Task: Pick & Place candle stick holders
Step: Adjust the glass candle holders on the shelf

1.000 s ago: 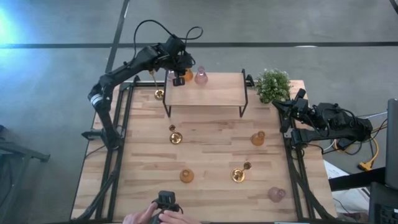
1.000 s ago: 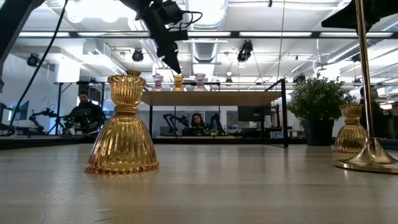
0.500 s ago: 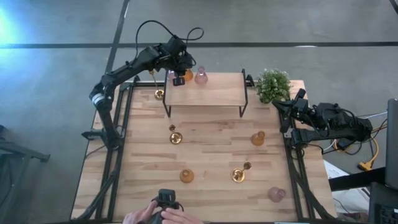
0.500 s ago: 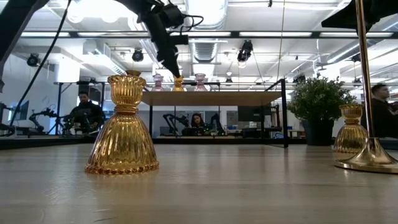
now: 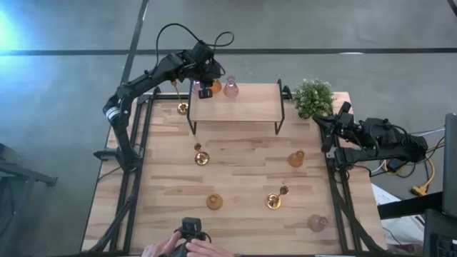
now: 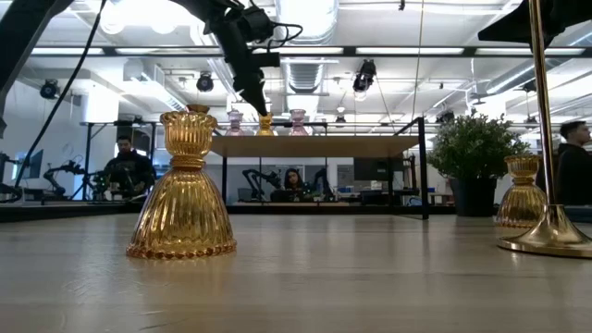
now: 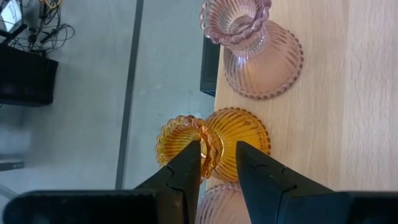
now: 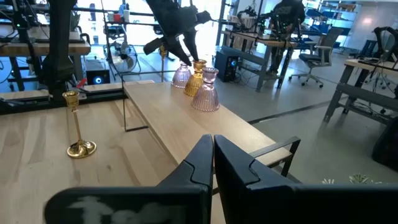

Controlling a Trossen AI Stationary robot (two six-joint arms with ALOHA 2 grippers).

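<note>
At the back-left corner of the raised shelf (image 5: 235, 103), the left gripper (image 7: 217, 163) has its fingers partly closed at the top rim of an amber glass holder (image 7: 214, 140), which stands on the shelf right at its edge, between two pink glass holders (image 7: 255, 53) that sit close on either side; room there is tight. The rest of the shelf top lies bare toward its right end.

On the table (image 5: 243, 160) below, pieces are spread well apart: a gold candlestick (image 5: 183, 107) near the back-left edge just beside the shelf leg, another gold candlestick (image 5: 201, 157) left of centre, a third gold candlestick (image 5: 273, 200) toward the front, an amber holder (image 5: 214, 202) in front, another amber holder (image 5: 295, 158) near the right edge, and a pink holder (image 5: 317, 223) at the front-right corner.

The right gripper (image 8: 212, 152) waits at the right table edge, beside the potted plant (image 5: 313, 97), fingers pressed together, empty. A person's hands (image 5: 187, 247) show at the front edge.
</note>
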